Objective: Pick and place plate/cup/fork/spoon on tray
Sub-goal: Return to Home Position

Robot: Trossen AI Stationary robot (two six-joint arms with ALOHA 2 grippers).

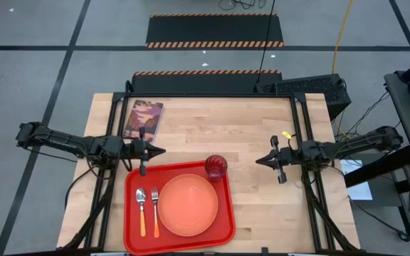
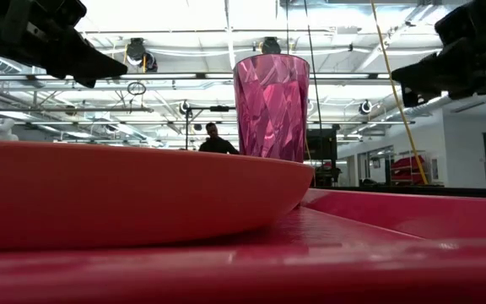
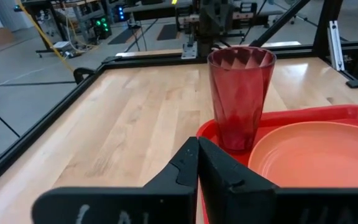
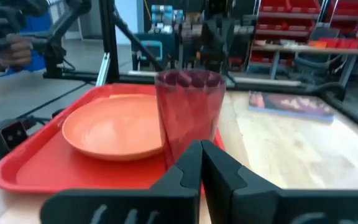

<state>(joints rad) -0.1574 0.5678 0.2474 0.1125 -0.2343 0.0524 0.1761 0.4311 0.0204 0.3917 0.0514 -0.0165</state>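
While both arms hang idle above the wooden table (image 1: pixel 248 128), the red tray (image 1: pixel 223 226) sits at the lower centre of the overhead frame, fully loaded. The orange plate (image 1: pixel 188 204) fills the tray's middle. The spoon (image 1: pixel 141 206) and the fork (image 1: pixel 155 208) lie side by side just left of the plate, handles pointing toward the frame's bottom edge, the spoon outermost. The dark-red cup (image 1: pixel 216 166) stands upright in the tray's upper right corner, just beside the plate's rim.

The left gripper (image 1: pixel 161 151) hovers just above the tray's upper left corner, fingers pressed together and holding nothing. The right gripper (image 1: pixel 258 161) waits at centre right over bare wood, well apart from the tray, its fingers likewise closed and empty.

A small book (image 1: pixel 143 117) with a dark pictured cover lies on the table at upper left, above the left gripper. From table height, the cup towers behind the plate's curved edge, and a person (image 2: pixel 216 140) shows in the room far behind it.
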